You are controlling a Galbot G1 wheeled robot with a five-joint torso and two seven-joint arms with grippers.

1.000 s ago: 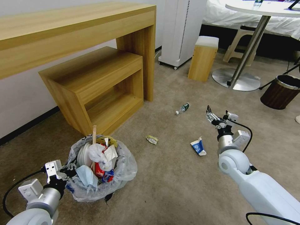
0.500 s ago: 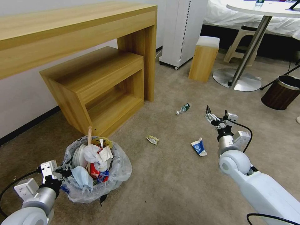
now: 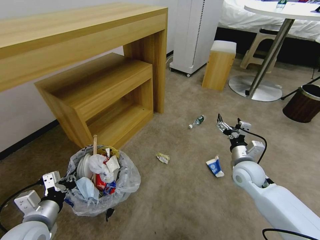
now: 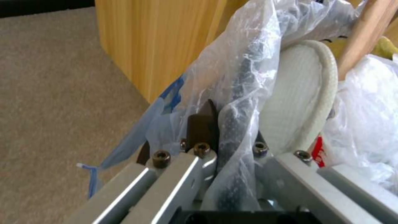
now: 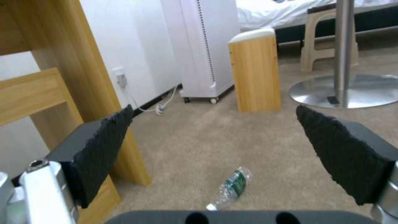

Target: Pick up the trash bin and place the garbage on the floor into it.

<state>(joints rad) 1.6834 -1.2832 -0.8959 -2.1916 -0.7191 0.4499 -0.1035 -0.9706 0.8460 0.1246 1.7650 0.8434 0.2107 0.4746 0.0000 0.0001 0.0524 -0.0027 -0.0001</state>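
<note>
The trash bin (image 3: 100,186), lined with a clear crinkly bag and stuffed with a white slipper (image 4: 296,102), a wooden stick (image 3: 95,146) and wrappers, is at the lower left of the head view. My left gripper (image 3: 68,187) (image 4: 226,124) is shut on its rim and bag. On the beige floor (image 3: 180,196) lies garbage: a small clear bottle (image 3: 196,121) (image 5: 229,188), a crumpled wrapper (image 3: 162,157) and a blue-white carton (image 3: 215,167). My right gripper (image 3: 229,119) (image 5: 214,109) hangs open above the floor, just right of the bottle and beyond the carton.
A wooden desk (image 3: 83,30) with a lower shelf unit (image 3: 100,90) stands behind the bin. Farther back are a white appliance (image 3: 196,33), a wooden stool (image 3: 218,65) and a round table's metal base (image 3: 255,88). A dark brown bin (image 3: 303,105) sits at the right.
The whole head view has shifted, so the camera moved. My left arm with the trash bin has drawn slightly left in the picture. The right gripper stays open.
</note>
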